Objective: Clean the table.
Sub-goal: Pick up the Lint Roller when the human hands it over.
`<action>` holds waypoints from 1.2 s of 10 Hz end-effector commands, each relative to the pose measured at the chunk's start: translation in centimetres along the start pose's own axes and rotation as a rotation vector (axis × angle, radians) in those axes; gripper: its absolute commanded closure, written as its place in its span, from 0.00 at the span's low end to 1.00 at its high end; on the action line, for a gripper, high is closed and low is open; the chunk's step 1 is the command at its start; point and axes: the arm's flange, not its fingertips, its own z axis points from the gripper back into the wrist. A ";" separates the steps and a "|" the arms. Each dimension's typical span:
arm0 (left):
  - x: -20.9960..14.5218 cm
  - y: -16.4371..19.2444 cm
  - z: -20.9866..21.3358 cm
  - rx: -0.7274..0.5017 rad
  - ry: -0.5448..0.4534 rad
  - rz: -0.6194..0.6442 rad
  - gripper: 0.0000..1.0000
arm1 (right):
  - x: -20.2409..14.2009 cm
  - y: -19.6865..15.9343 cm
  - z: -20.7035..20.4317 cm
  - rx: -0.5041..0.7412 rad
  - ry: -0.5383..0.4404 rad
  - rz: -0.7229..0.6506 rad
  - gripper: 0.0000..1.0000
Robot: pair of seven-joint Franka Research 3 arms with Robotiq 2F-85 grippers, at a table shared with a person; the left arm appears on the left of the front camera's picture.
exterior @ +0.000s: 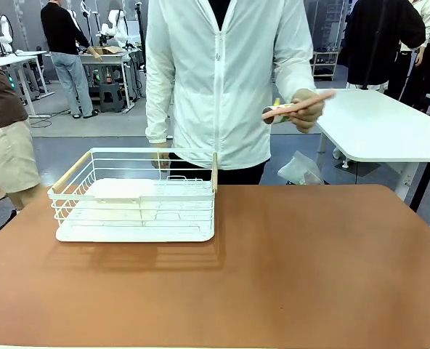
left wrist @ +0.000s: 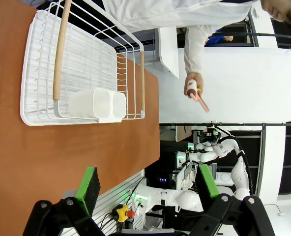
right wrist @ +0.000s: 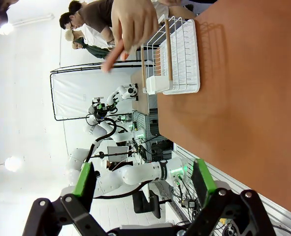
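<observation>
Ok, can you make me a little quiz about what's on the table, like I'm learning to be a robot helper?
1. True or false: the white wire basket stands on the table.
2. Pick one: what is the person's hand holding? A) a pink stick-shaped thing B) a blue cup C) nothing at all
3. Fill in the word: the left gripper and the right gripper both have their jaws ____.

Key: 1 true; 2 A; 3 open.
</observation>
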 end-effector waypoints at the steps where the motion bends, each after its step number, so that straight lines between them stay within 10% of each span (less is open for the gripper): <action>1: -0.2 0.0 0.2 -0.003 0.002 -0.002 0.00 | 0.0 0.1 0.0 0.004 0.002 0.004 0.00; 6: -0.2 0.0 0.2 -0.003 0.002 -0.002 0.00 | 0.0 0.0 0.0 0.000 0.000 0.000 0.00; 12: -0.2 0.0 0.2 -0.003 0.002 -0.002 0.00 | -2.6 9.1 -9.0 -0.226 -0.214 -0.289 0.00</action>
